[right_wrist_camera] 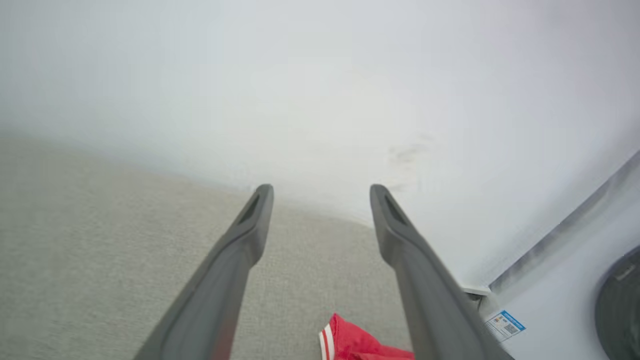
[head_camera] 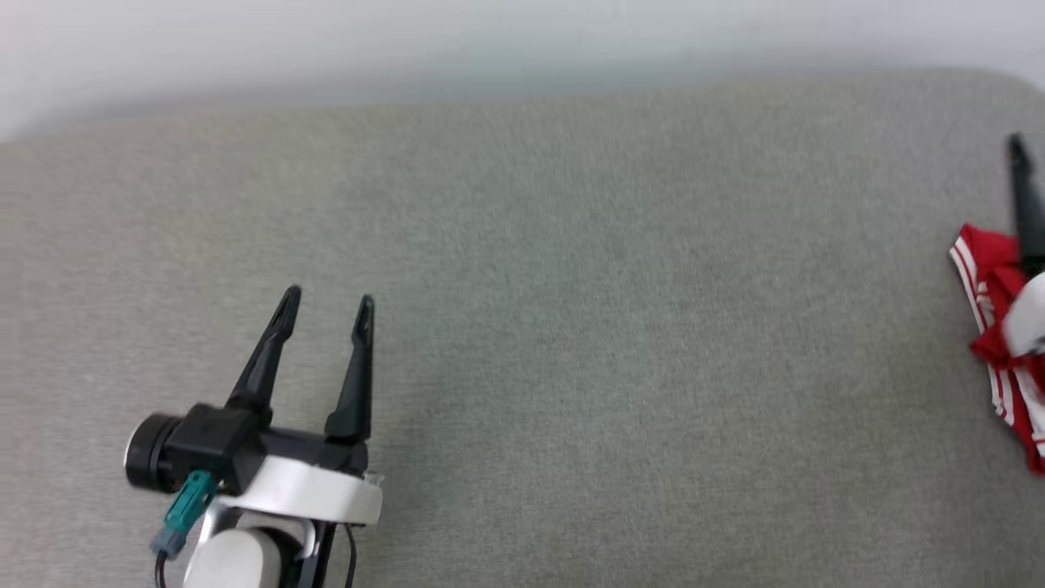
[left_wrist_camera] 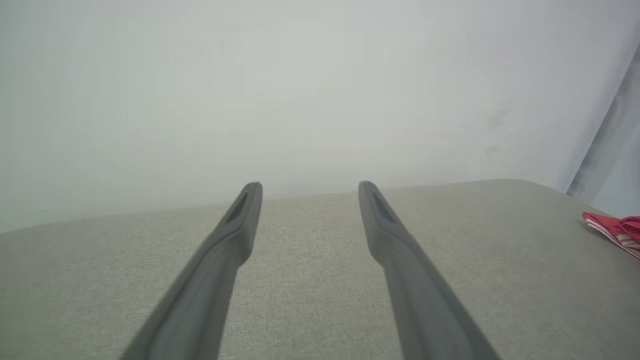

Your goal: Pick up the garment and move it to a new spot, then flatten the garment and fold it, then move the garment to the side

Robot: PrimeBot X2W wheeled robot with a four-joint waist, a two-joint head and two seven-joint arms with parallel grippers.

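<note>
As seen from the head camera, found the left claw (head_camera: 328,298) low over the grey fabric-covered table (head_camera: 571,343), both dark fingers spread apart and clamped on nothing, with bare cloth between and ahead of the tips. Confirmed the same through the left wrist view: left claw (left_wrist_camera: 309,186) parted wide, tips aimed toward the far edge of the table (left_wrist_camera: 310,280) and a pale wall (left_wrist_camera: 300,75) beyond. Spotted the garment (left_wrist_camera: 612,227) well off to the right of that claw, as a small red heap with white stripes near the table's rounded corner.

Found the right claw (right_wrist_camera: 321,189) likewise with fingers standing apart, gripping nothing at the tips. Saw the garment (right_wrist_camera: 355,345) lying on the table (right_wrist_camera: 75,225) beneath that claw, back near the roots of the fingers and closer to the right-hand one, red with a white-striped edge. Could not tell whether cloth and finger touched there.

From the head, made out one dark finger (head_camera: 1025,204) of the right claw above the crumpled garment (head_camera: 988,286), far to the right of the left claw. Noted a small blue-and-white label (right_wrist_camera: 505,325) off to the right of the right claw, past the table's edge.
</note>
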